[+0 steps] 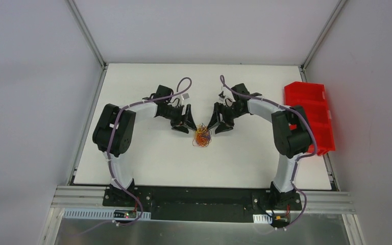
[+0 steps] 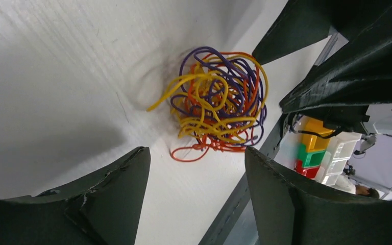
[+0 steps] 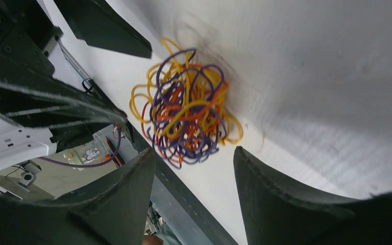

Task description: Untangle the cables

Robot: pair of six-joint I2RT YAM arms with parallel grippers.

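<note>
Table edges well apart from tangled cables

Lab: enclosed white table, aluminium rails, red bin

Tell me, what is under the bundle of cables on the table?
The tangled cables rest directly on the white table; bare tabletop shows through the outer loops. Whether anything small lies under the dense middle cannot be seen, because the strands cover it.
</note>
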